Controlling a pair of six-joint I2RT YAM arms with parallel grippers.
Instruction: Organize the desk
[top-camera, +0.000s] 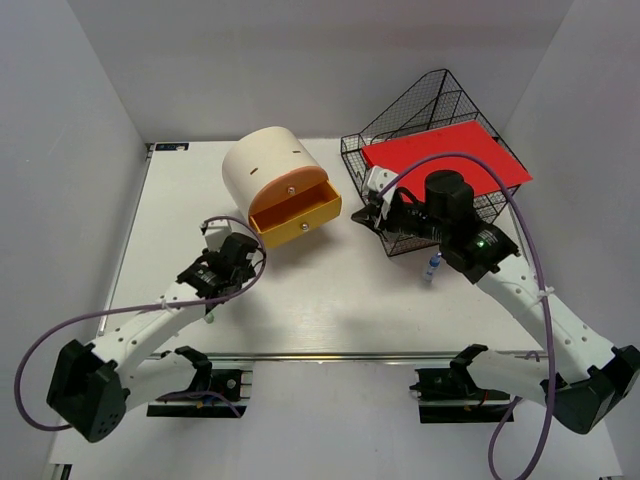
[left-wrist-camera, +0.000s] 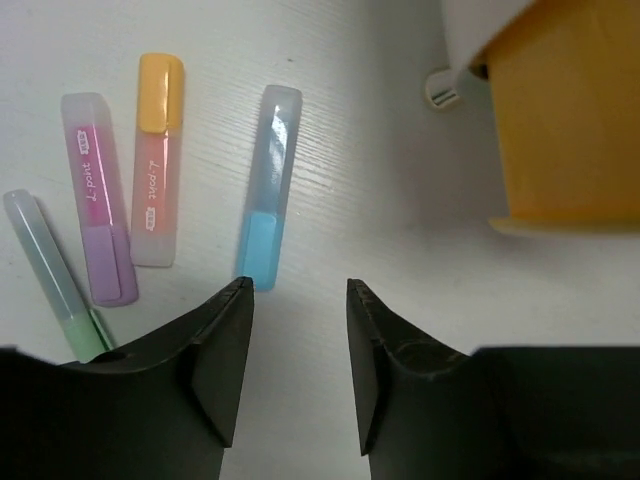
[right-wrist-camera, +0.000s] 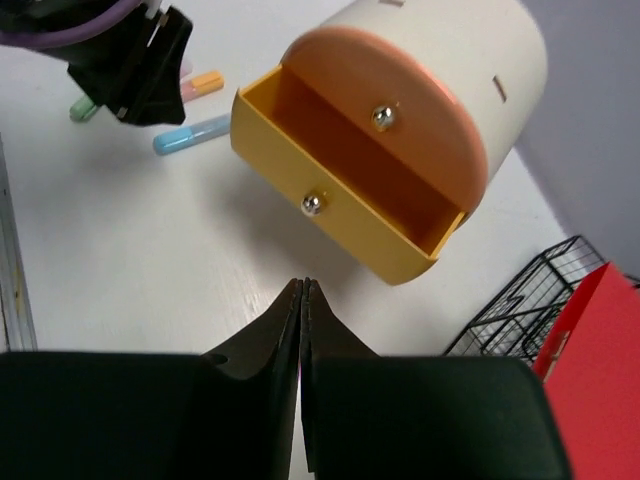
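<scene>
White desk (top-camera: 330, 300) spans between plain white walls (top-camera: 70, 150), silver rail (top-camera: 330, 355) along near edge; left gripper (left-wrist-camera: 298, 288) jaws apart above highlighters (left-wrist-camera: 265, 190); right gripper (right-wrist-camera: 302, 288) fingers pressed together

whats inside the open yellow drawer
Nothing shows in the open yellow drawer: the right wrist view sees only bare inner walls and floor. The strip of floor just behind its front panel is hidden.

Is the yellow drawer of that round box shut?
No, the yellow drawer is pulled well out of the cream box, and its inside shows.
</scene>
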